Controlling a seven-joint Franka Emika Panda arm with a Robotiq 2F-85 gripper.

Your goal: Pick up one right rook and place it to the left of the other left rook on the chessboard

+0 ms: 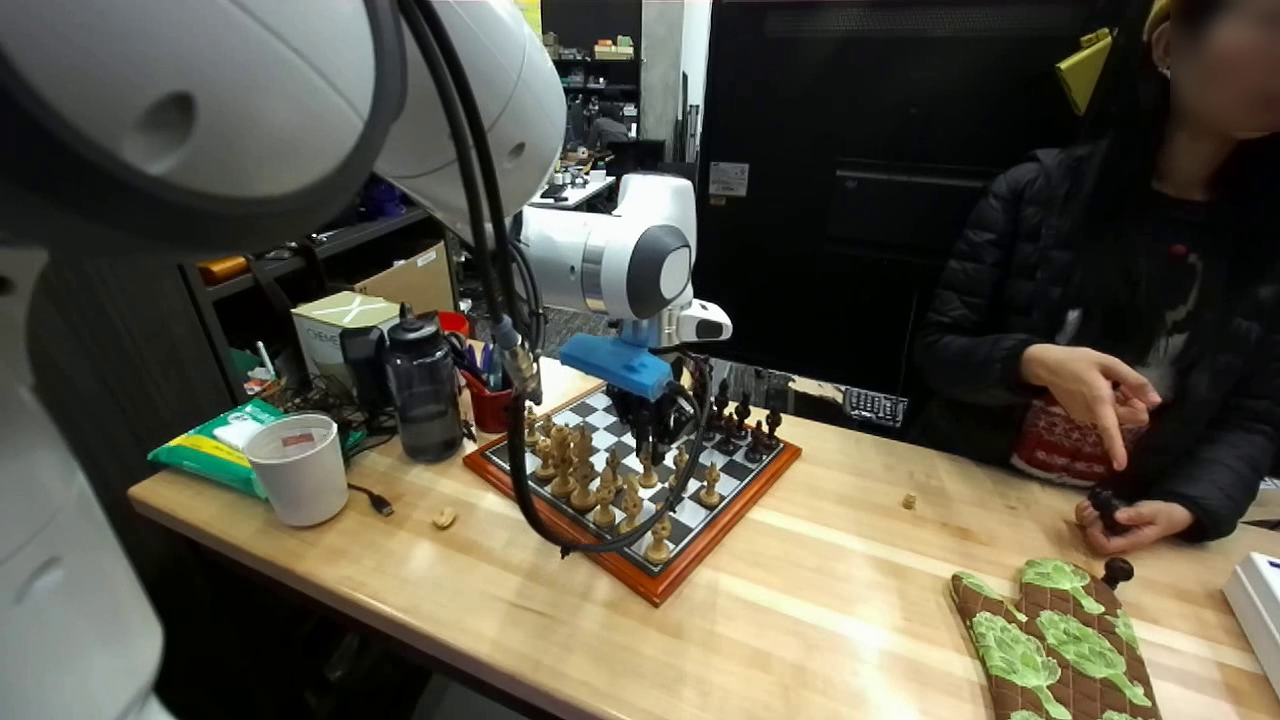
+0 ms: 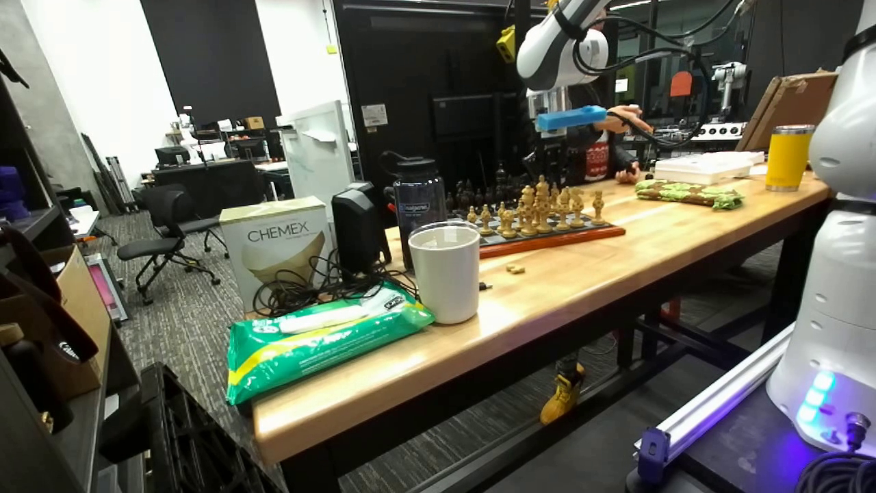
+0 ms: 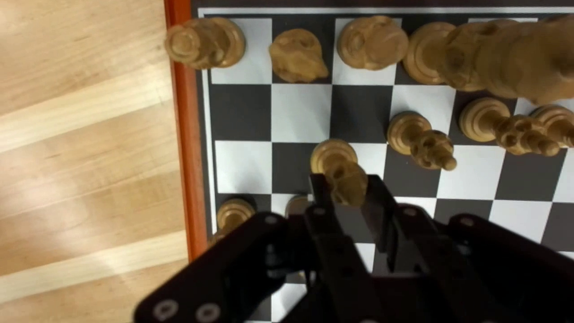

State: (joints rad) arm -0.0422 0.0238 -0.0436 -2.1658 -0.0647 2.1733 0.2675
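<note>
Pincer point(image 3: 348, 183) over the chessboard point(image 1: 725, 516), pointing down. Wrist view: its two fingers point(image 3: 321, 193) stand close together, the head of a light-wood chess piece point(image 3: 343, 172) between them and filling the gap. Contact not resolvable; cannot tell whether the piece is clamped or merely flanked. Its base shows over the line between a dark and a white square; unclear if it bears on the board. Piece type uncertain, so which one is the rook cannot be told.

Chessboard lies flat on the bench point(image 1: 830, 620). In an exterior view, light pieces point(image 1: 583, 475) crowd its near side and dark pieces point(image 1: 742, 412) its far side. Wrist view, upper left: a light corner piece point(image 3: 204, 42) upright on a white square.

Off the board: a small tan object point(image 1: 444, 517) lies between the white tub point(image 1: 305, 470) and the board; another tan object point(image 1: 909, 500) sits well apart on the opposite side. Both too small to identify.

Person point(image 1: 1040, 260) at the bench: lower hand point(image 1: 1150, 525) holds a dark piece point(image 1: 1106, 508); upper hand point(image 1: 1090, 385) is above it, a finger pointing down. A dark knob point(image 1: 1118, 572) is just beside the oven mitt point(image 1: 1060, 640).

Also noted: water bottle point(image 2: 419, 198), Chemex box point(image 2: 277, 250), green wipes packet point(image 2: 328, 335) just beside the tub.
</note>
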